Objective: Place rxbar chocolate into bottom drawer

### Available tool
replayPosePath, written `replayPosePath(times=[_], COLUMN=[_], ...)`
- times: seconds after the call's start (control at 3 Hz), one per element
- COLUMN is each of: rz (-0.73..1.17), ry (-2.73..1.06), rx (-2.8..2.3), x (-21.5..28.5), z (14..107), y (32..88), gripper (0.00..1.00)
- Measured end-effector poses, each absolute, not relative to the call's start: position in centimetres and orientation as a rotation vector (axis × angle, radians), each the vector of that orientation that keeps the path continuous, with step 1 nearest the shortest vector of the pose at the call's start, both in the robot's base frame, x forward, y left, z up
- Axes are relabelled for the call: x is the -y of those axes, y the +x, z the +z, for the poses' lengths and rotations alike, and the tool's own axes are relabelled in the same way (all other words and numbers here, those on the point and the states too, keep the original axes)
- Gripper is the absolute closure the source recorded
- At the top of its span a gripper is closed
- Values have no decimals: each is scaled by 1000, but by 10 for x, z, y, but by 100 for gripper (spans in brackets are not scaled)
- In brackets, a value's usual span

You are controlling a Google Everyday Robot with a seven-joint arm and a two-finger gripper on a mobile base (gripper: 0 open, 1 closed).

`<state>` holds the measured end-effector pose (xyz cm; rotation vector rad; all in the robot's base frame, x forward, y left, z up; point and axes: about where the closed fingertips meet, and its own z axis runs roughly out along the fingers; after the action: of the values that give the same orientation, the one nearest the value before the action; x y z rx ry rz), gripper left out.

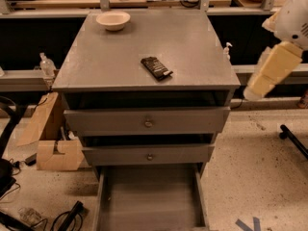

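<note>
The rxbar chocolate, a flat black bar, lies on the grey cabinet top, right of centre near the front edge. The bottom drawer is pulled out at floor level, and its grey floor is bare. My gripper hangs on the pale arm at the right edge. It is beside the cabinet's right front corner, apart from the bar and holding nothing that I can see.
A white bowl stands at the back left of the cabinet top. Two shallower drawers with round knobs sit above the bottom drawer, slightly open. Cardboard and cables lie on the floor at left. A workbench runs behind.
</note>
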<state>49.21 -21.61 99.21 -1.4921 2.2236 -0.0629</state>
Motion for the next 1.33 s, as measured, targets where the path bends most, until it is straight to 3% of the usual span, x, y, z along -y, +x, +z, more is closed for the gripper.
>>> replayPosePath(times=[0.67, 1.33], rz=[-15, 8], ry=[-975, -929], rx=[-2341, -2362], x=[211, 210], z=[1009, 1007], y=[596, 594], gripper=[0, 0])
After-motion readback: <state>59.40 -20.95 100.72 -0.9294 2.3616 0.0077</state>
